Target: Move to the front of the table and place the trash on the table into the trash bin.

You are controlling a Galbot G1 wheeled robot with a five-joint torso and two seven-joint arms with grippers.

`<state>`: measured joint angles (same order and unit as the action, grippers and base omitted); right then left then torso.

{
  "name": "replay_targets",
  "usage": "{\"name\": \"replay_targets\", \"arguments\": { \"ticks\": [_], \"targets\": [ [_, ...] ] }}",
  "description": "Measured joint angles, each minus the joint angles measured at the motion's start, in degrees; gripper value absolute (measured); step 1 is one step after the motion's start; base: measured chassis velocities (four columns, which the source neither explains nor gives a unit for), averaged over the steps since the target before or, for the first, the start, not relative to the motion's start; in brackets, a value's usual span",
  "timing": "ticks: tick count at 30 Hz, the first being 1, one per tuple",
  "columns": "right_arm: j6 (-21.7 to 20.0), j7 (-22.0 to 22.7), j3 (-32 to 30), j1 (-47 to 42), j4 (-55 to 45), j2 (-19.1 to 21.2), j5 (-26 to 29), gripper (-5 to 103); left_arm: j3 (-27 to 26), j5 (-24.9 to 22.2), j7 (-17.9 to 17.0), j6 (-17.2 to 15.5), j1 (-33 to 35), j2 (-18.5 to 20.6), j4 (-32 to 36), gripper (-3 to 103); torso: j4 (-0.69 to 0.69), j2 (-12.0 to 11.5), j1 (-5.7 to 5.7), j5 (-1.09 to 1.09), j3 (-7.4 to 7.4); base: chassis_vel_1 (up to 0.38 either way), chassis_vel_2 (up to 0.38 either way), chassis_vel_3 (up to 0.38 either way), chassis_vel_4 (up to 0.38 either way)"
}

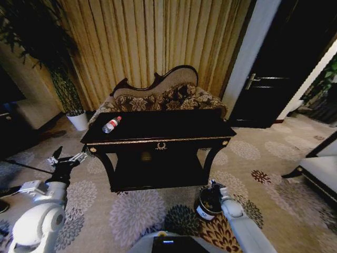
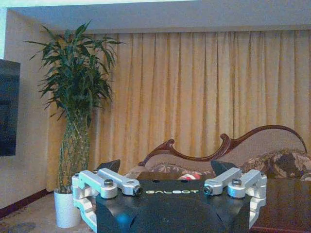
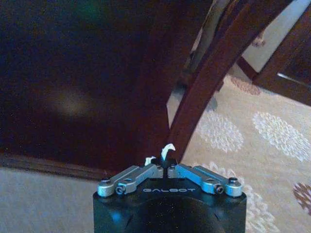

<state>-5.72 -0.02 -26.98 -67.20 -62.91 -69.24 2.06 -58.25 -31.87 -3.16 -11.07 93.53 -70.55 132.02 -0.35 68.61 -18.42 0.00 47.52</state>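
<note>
In the head view the right gripper (image 1: 213, 185) is held low over the trash bin (image 1: 209, 204), so the scrap should be released only when centred above the opening; the bottle (image 1: 111, 125) lies on the table (image 1: 174, 126). In the left wrist view the left gripper (image 2: 165, 167) stands apart. In the right wrist view the fingers are pressed together on a white scrap (image 3: 166, 150); the bin is hidden here

A clear bottle (image 1: 111, 125) lies on the dark table's (image 1: 174, 126) left end; the round bin (image 1: 208, 204) stands below.
</note>
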Motion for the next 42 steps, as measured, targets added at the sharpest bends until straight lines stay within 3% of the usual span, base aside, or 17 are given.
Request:
{"name": "replay_targets", "arguments": {
  "ticks": [5, 11, 16, 19, 21, 27, 28, 31, 33, 34, 35, 37, 42],
  "targets": [
    [-0.1, 0.0, -0.2, 1.8, 7.1, -0.3, -3.0, 0, -0.6, -0.3, -0.2, 0.0, 0.1, 0.3, 0.0, 100, -0.04, 0.0, 0.0, 0.0, 0.0, 0.0, 0.0, 0.0, 0.0],
    [-0.4, 0.0, -1.1, 1.0, 8.2, 0.6, -3.9, -3, -0.3, -0.3, -0.2, 0.0, -0.4, 0.5, -0.3, 100, -0.06, 0.0, 0.0, -0.01, 0.0, 0.0, 0.0, 0.0, 0.0],
    [-0.4, 0.0, -1.5, 0.9, 7.8, 0.6, -4.4, 13, 0.2, -0.3, -0.2, -0.1, -0.6, 0.6, -0.5, 100, -0.03, 0.0, 0.01, -0.01, 0.0, 0.0, 0.0, 0.0, 0.0],
    [-0.4, 0.0, -1.6, 0.7, 7.4, 0.5, -4.4, 29, 0.2, -0.3, -0.2, -0.1, -0.6, 0.8, -0.5, 100, -0.03, 0.0, 0.0, 0.0, 0.0, 0.0, 0.0, 0.0, 0.0],
    [-0.4, 0.0, -1.6, 0.7, 7.3, 0.5, -4.4, 29, 0.2, -0.3, -0.2, -0.1, -0.6, 0.8, -0.6, 100, -0.03, 0.0, 0.0, 0.0, 0.0, 0.0, 0.0, 0.0, 0.0],
    [-0.1, 0.0, -1.7, 0.1, 4.5, 0.3, -2.7, 56, 0.1, -0.4, -0.2, -0.1, -0.4, 0.9, -0.6, 100, -0.03, 0.0, 0.0, 0.01, 0.0, 0.0, 0.0, 0.0, 0.0],
    [-0.1, 0.0, -1.7, 0.1, 4.5, 0.3, -2.7, 56, 0.1, -0.4, -0.2, -0.1, -0.4, 0.9, -0.6, 100, -0.03, 0.0, 0.0, 0.01, 0.0, 0.0, 0.0, 0.0, 0.0],
    [0.7, 0.0, -2.8, -1.2, -7.0, 0.6, 8.3, 73, 0.1, -0.4, -0.2, -0.1, -0.4, 1.0, -0.7, 100, -0.03, 0.0, 0.0, 0.0, 0.0, 0.0, 0.0, 0.0, 0.0],
    [0.8, 0.0, -3.6, -1.4, -10.5, 0.6, 10.7, 73, 0.2, -0.4, -0.2, -0.1, -0.4, 1.1, -0.7, 100, -0.01, 0.0, 0.0, 0.01, 0.0, 0.0, 0.0, 0.0, 0.0],
    [0.7, 0.0, -5.2, -1.8, -16.1, 0.7, 13.9, 83, 0.1, -0.3, -0.2, -0.1, -0.4, 1.2, -0.6, 100, -0.01, 0.0, 0.0, -0.01, 0.0, 0.0, 0.0, 0.0, 0.0],
    [0.7, 0.0, -5.2, -1.8, -16.1, 0.7, 13.9, 83, 0.1, -0.3, -0.2, -0.1, -0.4, 1.2, -0.6, 100, -0.01, 0.0, 0.0, -0.01, 0.0, 0.0, 0.0, 0.0, 0.0],
    [-0.6, 0.0, -7.8, -2.9, -25.1, 1.0, 18.0, 94, -0.2, -0.3, -0.2, -0.1, -0.2, 1.3, -0.4, 100, -0.03, 0.0, 0.0, -0.01, 0.0, 0.0, 0.0, 0.0, 0.0],
    [-2.7, 0.1, -10.0, -5.1, -36.5, 1.9, 23.1, 99, -0.4, -0.2, -0.3, -0.1, 0.4, 1.6, -0.2, 100, -0.03, 0.0, 0.0, -0.01, 0.0, 0.0, 0.0, 0.0, 0.0]
  ]
}}
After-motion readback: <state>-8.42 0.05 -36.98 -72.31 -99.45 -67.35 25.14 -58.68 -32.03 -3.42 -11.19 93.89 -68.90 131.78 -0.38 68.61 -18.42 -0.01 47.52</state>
